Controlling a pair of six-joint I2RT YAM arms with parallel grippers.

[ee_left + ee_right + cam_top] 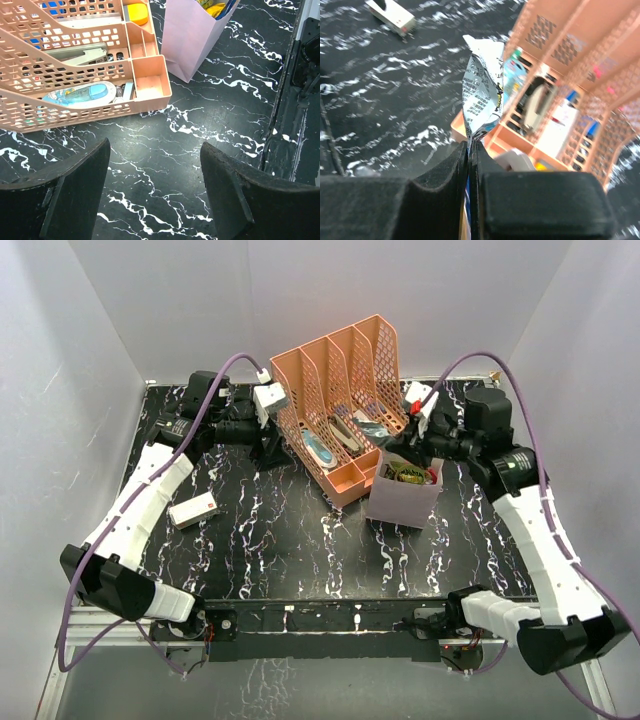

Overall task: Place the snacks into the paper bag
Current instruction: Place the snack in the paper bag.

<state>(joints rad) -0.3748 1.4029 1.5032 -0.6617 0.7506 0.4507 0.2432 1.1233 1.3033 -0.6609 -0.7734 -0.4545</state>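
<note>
The pale mauve paper bag (400, 502) stands upright at the front right corner of the peach organiser. Several snacks (410, 474) show inside it; in the left wrist view the bag (186, 37) shows yellow wrappers (216, 8) at its mouth. My right gripper (392, 448) hovers over the bag's far rim. It (469, 145) is shut on a crumpled silver-white and blue snack packet (482, 90), which sticks up from the jaws. My left gripper (272, 448) is left of the organiser. It (155, 150) is open and empty above bare table.
The peach mesh file organiser (345, 405) stands at the back centre and holds pens and a blue-white tool (82, 93). A small white box with a red end (193, 510) lies on the black marbled table (300, 550) at the left. White walls enclose the table.
</note>
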